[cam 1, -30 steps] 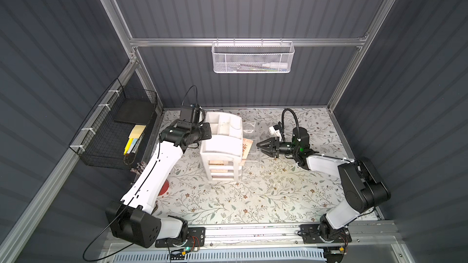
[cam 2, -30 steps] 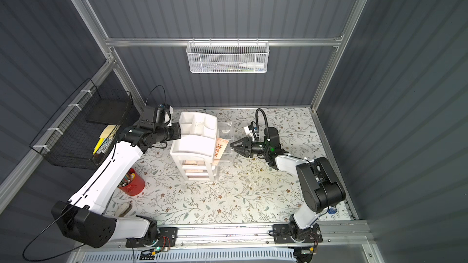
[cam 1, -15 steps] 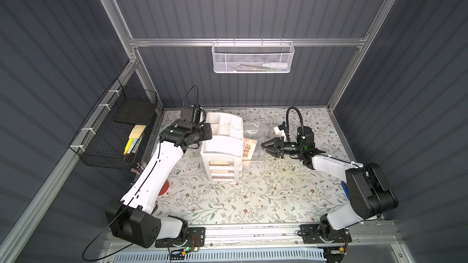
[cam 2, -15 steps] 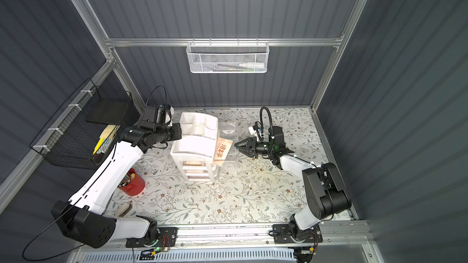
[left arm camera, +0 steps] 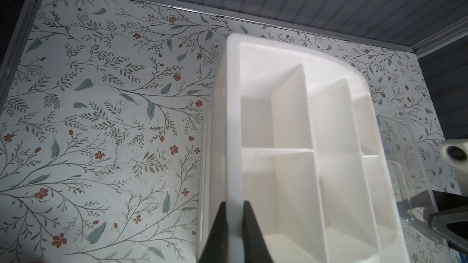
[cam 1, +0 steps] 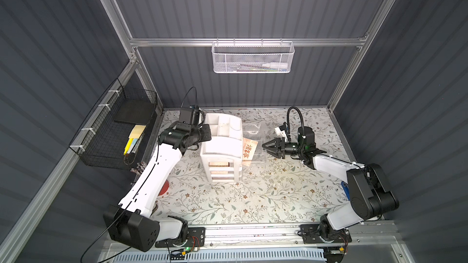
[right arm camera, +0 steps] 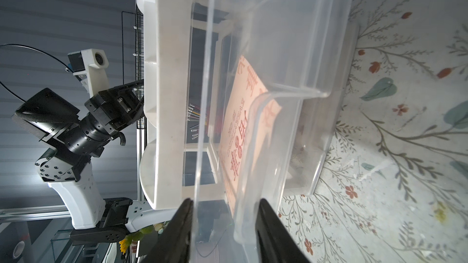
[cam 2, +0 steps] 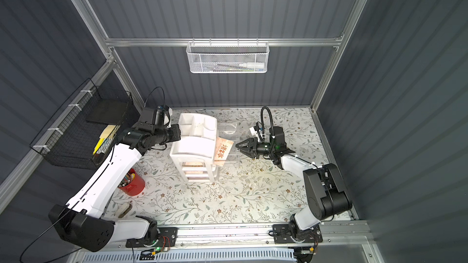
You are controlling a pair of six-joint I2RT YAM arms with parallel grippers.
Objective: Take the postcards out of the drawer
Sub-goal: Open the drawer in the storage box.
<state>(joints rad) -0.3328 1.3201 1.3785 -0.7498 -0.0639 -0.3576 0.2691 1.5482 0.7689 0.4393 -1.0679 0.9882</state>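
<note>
One peach postcard (cam 1: 249,151), red characters; sits in clear drawer (cam 1: 259,135).

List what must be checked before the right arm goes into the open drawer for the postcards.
1. Drawer open: ok. The clear drawer stands pulled out of the white organizer.
2. Postcards exposed: ok. The postcards lie inside, with a pale card with red characters uppermost.
3. Organizer steadied: ok. The left gripper is shut on its rim.
4. Right gripper ready: ok. The right gripper is open at the drawer's front.
5. Right fingers free of the drawer's front: cannot tell.
6. Number of cards to fetch: cannot tell; only the uppermost shows clearly.
</note>
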